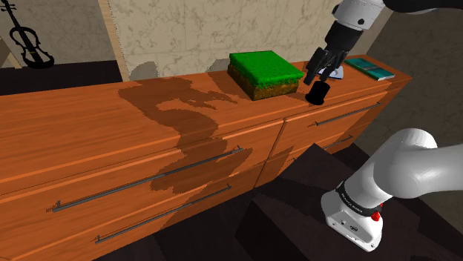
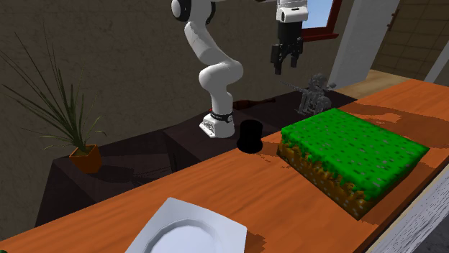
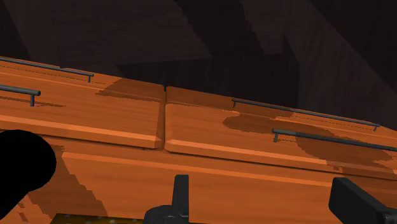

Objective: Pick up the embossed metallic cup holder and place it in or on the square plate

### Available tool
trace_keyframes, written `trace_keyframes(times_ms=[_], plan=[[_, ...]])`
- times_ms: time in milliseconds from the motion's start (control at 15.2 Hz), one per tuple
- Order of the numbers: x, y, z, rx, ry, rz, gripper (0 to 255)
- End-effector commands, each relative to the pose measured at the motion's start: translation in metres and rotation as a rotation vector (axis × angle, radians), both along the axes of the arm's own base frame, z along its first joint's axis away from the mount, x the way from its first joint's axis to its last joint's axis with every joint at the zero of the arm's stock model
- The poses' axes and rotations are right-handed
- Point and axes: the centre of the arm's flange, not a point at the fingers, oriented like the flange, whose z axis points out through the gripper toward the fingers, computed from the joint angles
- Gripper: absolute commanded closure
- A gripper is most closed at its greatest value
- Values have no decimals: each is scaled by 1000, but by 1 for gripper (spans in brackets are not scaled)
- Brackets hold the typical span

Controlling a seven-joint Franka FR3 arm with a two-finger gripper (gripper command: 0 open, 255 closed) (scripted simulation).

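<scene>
Wooden dresser top: my spread gripper hangs near the black cup holder, probably light and stiff; grip its sides.

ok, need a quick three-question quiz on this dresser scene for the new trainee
1. True or false: the gripper is shut on the black cup.
2. Which thing is nearest the cup? A) green block B) white plate C) potted plant
3. Short answer: what lies on the plate right now?

Key
1. False: the fingers stand apart and touch nothing.
2. A
3. Nothing; the cup is not on it yet.
</scene>
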Motion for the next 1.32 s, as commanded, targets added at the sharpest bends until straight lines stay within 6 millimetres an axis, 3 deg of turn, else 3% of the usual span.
trace_keyframes(times_ms=[0,1254], plan=[[0,0,0,0,0,0,0],[35,-220,-87,-84,51,28,0]])
